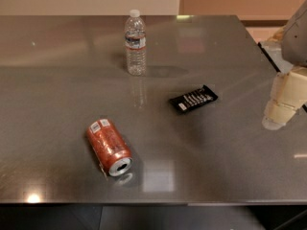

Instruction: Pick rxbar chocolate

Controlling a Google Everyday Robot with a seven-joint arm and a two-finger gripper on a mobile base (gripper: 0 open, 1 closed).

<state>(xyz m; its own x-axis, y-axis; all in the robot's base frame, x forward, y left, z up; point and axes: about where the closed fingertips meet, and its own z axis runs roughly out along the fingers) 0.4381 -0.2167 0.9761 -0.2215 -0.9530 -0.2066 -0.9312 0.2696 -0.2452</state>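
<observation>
Nearest me: orange-red aluminium soda can [109,146] on its side on the brushed steel tabletop [57,95], well clear of the target; mid-field, the flat black-wrapped rxbar chocolate [193,99] lies skewed, white patch at its near-left end; cream blocky hand [280,107] hangs at the right edge, well apart from it, can't tell open or closed; I'd swing left, align across the bar's short width, descend straight; clear plastic water bottle [135,44] upright at back, no obstruction.

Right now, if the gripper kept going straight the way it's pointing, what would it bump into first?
Probably the metal table. The gripper hangs at the picture's right edge, pointing down. The rxbar chocolate lies to its side, out of that line, though depth is unclear.
</observation>
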